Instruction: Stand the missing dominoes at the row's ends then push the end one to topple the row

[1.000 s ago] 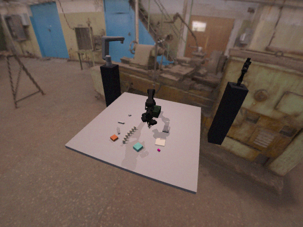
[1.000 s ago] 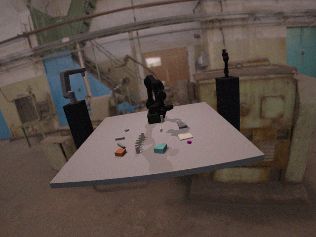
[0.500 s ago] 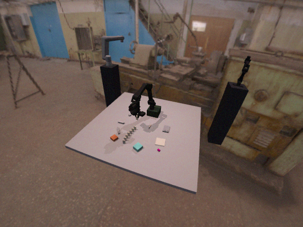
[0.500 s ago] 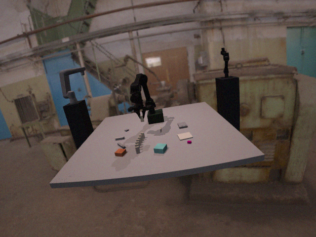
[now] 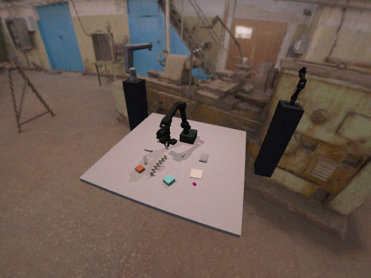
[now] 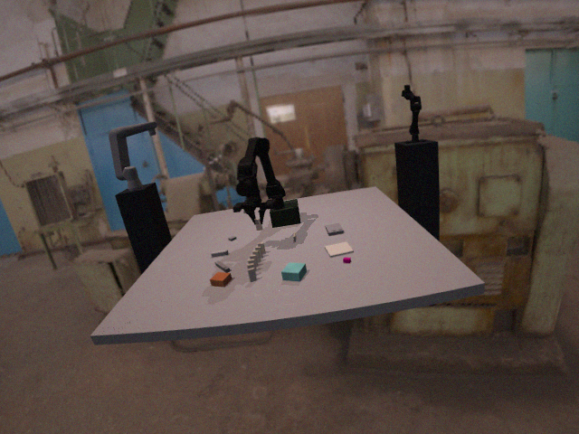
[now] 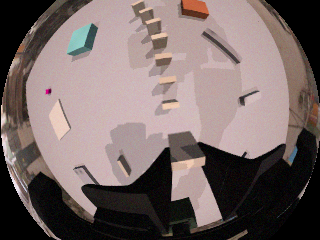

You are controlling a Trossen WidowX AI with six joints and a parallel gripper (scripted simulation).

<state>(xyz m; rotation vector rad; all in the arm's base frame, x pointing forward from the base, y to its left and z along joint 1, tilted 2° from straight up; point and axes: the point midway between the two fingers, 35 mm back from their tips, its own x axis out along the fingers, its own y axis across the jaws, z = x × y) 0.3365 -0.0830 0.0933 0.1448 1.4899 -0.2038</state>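
Observation:
A row of several pale dominoes stands on the table. My gripper is shut on a pale domino, held upright above the table. It hangs past the row's end nearest the robot base, roughly in line with the row in the wrist view, with a gap between. Another loose domino stands apart, to the right of that end in the top and exterior views.
An orange block and grey bars lie left of the row. A teal block, cream plate, magenta piece and grey box lie right.

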